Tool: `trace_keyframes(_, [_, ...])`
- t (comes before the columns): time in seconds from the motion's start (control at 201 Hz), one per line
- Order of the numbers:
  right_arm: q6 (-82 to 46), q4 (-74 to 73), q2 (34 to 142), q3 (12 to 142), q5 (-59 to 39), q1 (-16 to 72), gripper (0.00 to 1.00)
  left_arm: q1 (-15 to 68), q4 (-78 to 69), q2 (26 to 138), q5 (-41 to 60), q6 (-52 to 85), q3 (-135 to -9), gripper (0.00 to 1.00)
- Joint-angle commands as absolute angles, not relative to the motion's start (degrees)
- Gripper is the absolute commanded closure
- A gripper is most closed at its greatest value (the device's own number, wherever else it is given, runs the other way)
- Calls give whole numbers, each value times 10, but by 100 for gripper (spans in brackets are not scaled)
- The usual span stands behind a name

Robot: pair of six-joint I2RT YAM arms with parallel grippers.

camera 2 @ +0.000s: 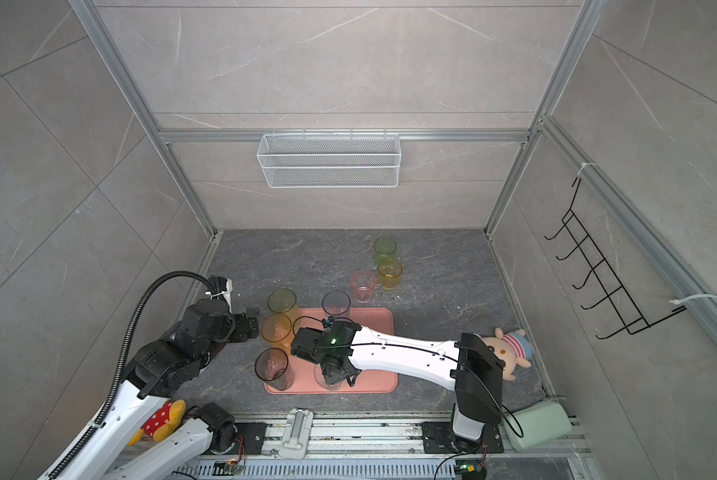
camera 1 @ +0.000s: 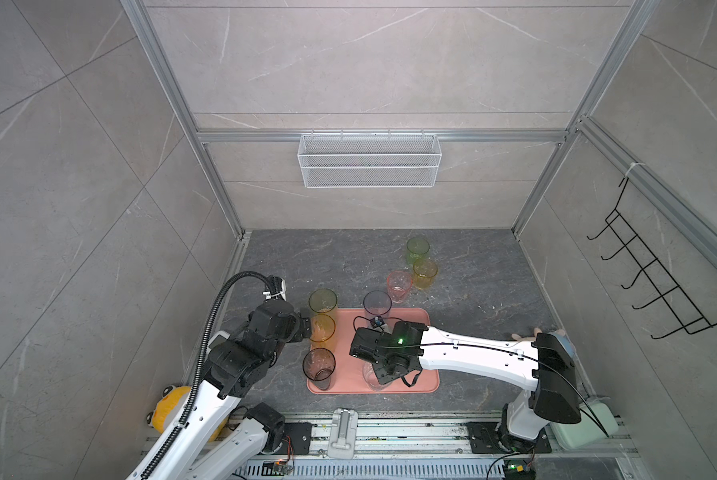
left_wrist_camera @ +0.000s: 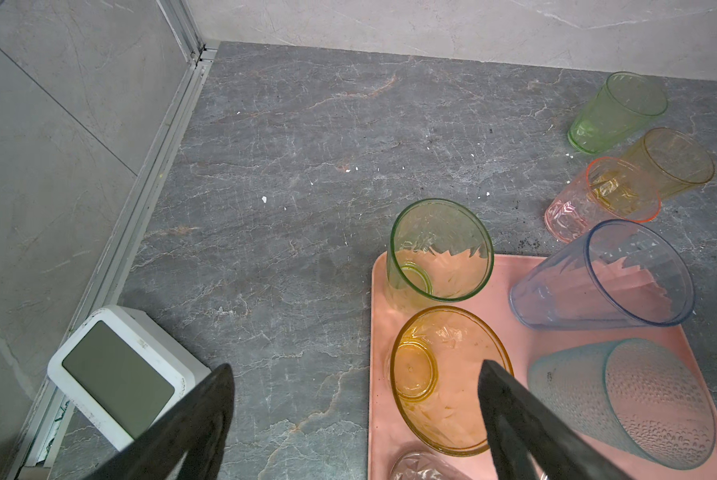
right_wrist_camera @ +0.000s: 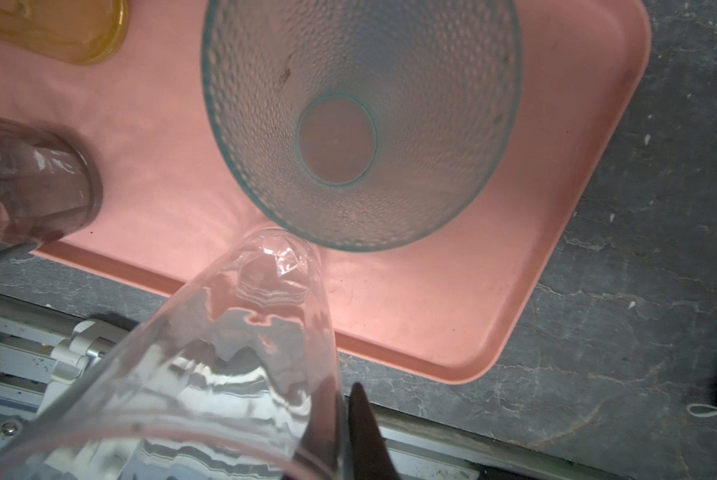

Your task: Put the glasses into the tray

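The tray [camera 1: 427,380], flat salmon pink with rounded corners and a low rim, lies on the dark grey worktop [camera 1: 494,282] near its front edge. Six see-through glasses stand upright on it. Along its left side, from far to near, are a tall yellow-green glass [left_wrist_camera: 440,249], an amber glass [left_wrist_camera: 448,382] and a smoky glass [camera 1: 318,365]. A blue-grey glass [left_wrist_camera: 602,278] is at the far edge. A teal glass [right_wrist_camera: 361,124] with a dimpled wall is in the middle, and a clear glass [right_wrist_camera: 232,353] with a faceted base is just beside it at the near edge.

Three shorter glasses stand close together on the worktop beyond the tray's far right corner: a pink glass [left_wrist_camera: 602,195], a yellow glass [left_wrist_camera: 672,162] and a green glass [left_wrist_camera: 618,108].

The right tool [right_wrist_camera: 342,411] has its fingers close together on either side of the clear glass's wall at the rim, pinching it. The glass's base is down on the tray.

The left tool [left_wrist_camera: 354,368] is spread wide and holds nothing, at the tray's left side with one finger over the amber glass.
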State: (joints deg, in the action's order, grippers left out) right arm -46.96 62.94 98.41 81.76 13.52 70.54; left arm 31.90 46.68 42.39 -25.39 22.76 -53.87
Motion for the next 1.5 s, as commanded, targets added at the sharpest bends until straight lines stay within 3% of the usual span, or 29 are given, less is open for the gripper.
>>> trace_keyframes(0.0, [-478, 628, 997, 830, 138, 709, 82, 322, 470, 417, -268, 238, -543, 8])
trace_keyframes(0.538, [-469, 654, 983, 862, 166, 709, 63, 326, 473, 417, -268, 236, -546, 8])
trace_keyframes(0.727, [-458, 685, 961, 890, 212, 708, 53, 326, 473, 416, -268, 237, -545, 8])
trace_keyframes(1.14, [-404, 696, 885, 922, 367, 702, 44, 329, 487, 412, -288, 232, -556, 8])
trace_keyframes(1.494, [-309, 583, 831, 877, 418, 598, 31, 329, 500, 413, -301, 211, -581, 5])
